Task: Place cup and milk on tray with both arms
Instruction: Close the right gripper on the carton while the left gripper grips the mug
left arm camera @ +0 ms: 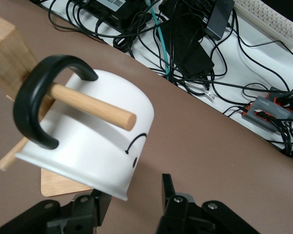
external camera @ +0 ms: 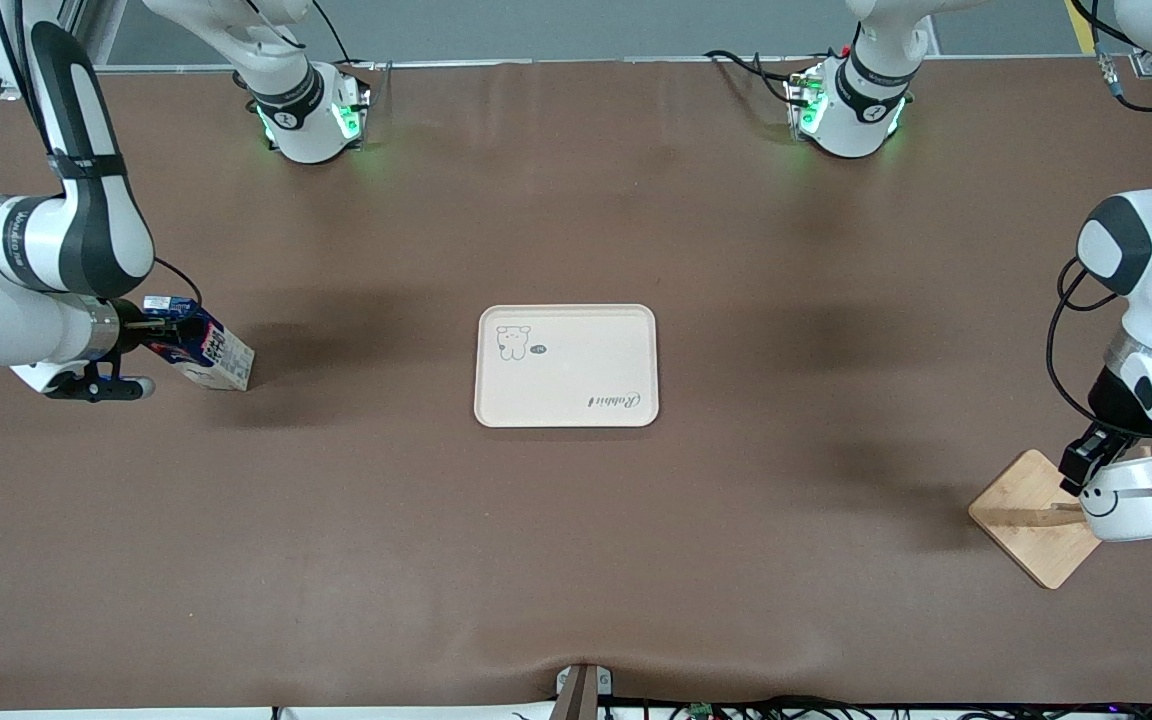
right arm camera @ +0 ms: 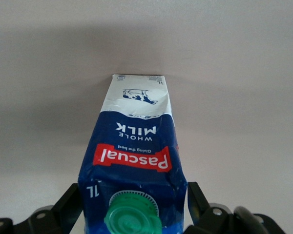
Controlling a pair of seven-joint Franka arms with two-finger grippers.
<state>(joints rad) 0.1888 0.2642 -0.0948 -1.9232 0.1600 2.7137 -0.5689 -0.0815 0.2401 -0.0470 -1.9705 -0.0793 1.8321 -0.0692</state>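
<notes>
The cream tray (external camera: 566,400) lies flat in the middle of the table. My right gripper (external camera: 168,335) is closing on the top of the dark-blue milk carton (external camera: 211,358), which tilts with its base low over the table at the right arm's end. In the right wrist view the fingers (right arm camera: 74,197) are on both sides of the milk (right arm camera: 132,141) beside its green cap (right arm camera: 133,214). The white smiley cup (external camera: 1131,498) hangs by its handle on a wooden peg. My left gripper (external camera: 1086,468) is open at the cup's rim (left arm camera: 123,194), with the rim edge between its fingers (left arm camera: 167,187).
The peg (left arm camera: 95,106) belongs to a wooden stand with a square base (external camera: 1031,515) at the left arm's end, near the front camera. Cables and electronics (left arm camera: 200,44) lie past the table edge beside the stand.
</notes>
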